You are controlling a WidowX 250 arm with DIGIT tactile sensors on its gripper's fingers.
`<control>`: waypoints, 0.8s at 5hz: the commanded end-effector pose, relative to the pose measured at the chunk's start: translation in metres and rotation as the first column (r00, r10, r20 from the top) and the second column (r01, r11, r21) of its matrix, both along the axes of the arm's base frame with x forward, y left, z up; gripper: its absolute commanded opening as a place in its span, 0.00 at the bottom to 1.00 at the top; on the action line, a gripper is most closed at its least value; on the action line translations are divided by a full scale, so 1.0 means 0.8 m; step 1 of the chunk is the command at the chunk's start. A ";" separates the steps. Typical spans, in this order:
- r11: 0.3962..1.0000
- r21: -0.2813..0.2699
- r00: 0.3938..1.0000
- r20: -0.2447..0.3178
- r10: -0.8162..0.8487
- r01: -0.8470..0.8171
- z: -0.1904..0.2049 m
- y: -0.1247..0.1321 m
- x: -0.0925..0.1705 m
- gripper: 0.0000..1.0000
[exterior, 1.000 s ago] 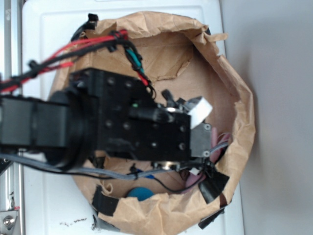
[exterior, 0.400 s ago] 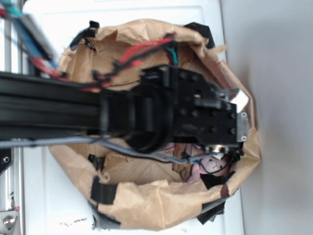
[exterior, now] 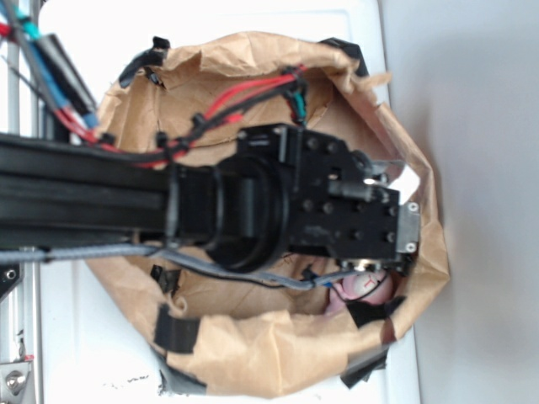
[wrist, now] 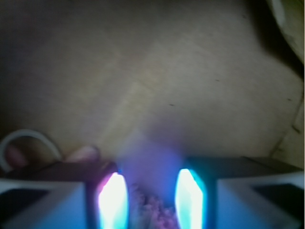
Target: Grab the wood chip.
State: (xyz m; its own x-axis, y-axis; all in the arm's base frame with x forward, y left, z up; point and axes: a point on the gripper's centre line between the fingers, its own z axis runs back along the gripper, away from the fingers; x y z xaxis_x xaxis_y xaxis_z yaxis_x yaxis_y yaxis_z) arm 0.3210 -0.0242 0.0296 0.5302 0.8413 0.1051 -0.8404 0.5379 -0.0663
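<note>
In the wrist view my gripper [wrist: 151, 200] is open, its two glowing fingertips [wrist: 113, 200] standing apart close above the brown paper floor. Between them, touching neither, lies a rough, grainy brownish piece [wrist: 151, 210] tinted purple by the light; it looks like the wood chip, but blur keeps me from being sure. In the exterior view the gripper [exterior: 411, 206] hangs over the right side of the paper-lined bowl [exterior: 253, 353], and the arm hides whatever is under it.
A pink plush bunny [exterior: 366, 288] shows just below the gripper body, and a pink rounded bit [wrist: 83, 153] shows left of the fingers. The crumpled paper wall [exterior: 434, 252] rises close on the right. Cables [exterior: 236, 97] trail over the bowl.
The arm has swung from the bowl's middle to its right side. Over the last half second it shifted only slightly.
</note>
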 end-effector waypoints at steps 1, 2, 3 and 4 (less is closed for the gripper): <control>0.996 -0.078 0.989 0.137 0.046 -0.036 0.078 0.023 -0.005 0.00; 0.990 -0.127 0.983 0.169 0.075 -0.053 0.102 0.037 -0.013 0.00; 0.989 -0.145 0.983 0.171 0.064 -0.039 0.122 0.043 -0.030 0.00; 0.990 -0.143 0.985 0.172 0.033 -0.008 0.128 0.042 -0.053 0.00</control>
State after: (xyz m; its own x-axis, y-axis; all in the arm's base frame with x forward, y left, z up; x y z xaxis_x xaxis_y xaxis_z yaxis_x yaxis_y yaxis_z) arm 0.2779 -0.0034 0.1186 0.5194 0.8533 0.0458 -0.8226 0.5138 -0.2437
